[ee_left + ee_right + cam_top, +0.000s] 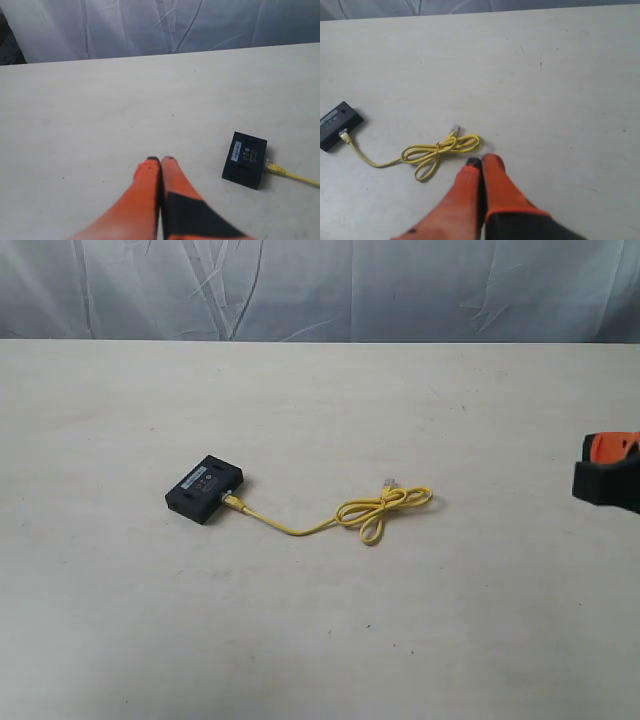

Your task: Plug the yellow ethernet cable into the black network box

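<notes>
The black network box [204, 488] lies flat on the table, left of centre, its pale label up. One plug of the yellow ethernet cable [370, 512] sits in the box's side port; the cord runs right to a looped knot, and its free clear plug lies on the table beyond the loops. In the left wrist view the box [244, 159] and plugged end [274, 169] lie off to one side of my left gripper [160, 160], which is shut and empty. My right gripper [481, 161] is shut on nothing, high above the table, well to the right of the cable loops [439, 149]. Only part of the right gripper [608, 472] shows at the exterior view's right edge.
A pale tabletop [320, 640] spreads under everything. A wrinkled light cloth backdrop [320, 285] hangs behind the far edge of the table. Nothing else lies on the surface.
</notes>
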Controlling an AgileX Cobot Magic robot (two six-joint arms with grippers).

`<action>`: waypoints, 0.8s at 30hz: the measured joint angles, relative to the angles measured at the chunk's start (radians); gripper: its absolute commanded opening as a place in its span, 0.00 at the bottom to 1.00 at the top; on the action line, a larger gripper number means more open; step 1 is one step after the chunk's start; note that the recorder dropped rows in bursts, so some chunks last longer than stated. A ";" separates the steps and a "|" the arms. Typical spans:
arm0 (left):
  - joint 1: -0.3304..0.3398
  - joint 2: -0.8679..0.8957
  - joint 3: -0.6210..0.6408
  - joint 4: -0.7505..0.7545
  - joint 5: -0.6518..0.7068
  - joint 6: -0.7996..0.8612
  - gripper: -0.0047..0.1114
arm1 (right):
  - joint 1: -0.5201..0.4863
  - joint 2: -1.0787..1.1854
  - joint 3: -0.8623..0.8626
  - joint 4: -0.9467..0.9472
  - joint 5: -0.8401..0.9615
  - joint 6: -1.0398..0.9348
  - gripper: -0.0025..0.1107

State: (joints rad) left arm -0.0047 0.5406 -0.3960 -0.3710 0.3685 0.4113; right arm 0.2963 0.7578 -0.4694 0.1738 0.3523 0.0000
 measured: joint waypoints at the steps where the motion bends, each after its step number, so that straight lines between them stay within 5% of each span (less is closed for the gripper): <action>1: 0.000 -0.010 0.005 0.000 0.011 0.000 0.04 | 0.000 -0.025 0.014 0.000 0.003 0.000 0.02; 15: 0.000 -0.035 0.014 -0.002 0.059 0.000 0.04 | 0.000 -0.205 0.032 0.000 0.061 0.000 0.02; 24: 0.000 -0.035 0.014 0.002 0.062 0.000 0.04 | -0.096 -0.387 0.036 -0.006 0.060 0.000 0.02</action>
State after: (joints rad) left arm -0.0047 0.5061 -0.3821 -0.3690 0.4302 0.4113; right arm 0.1999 0.3704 -0.4337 0.1683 0.4119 0.0000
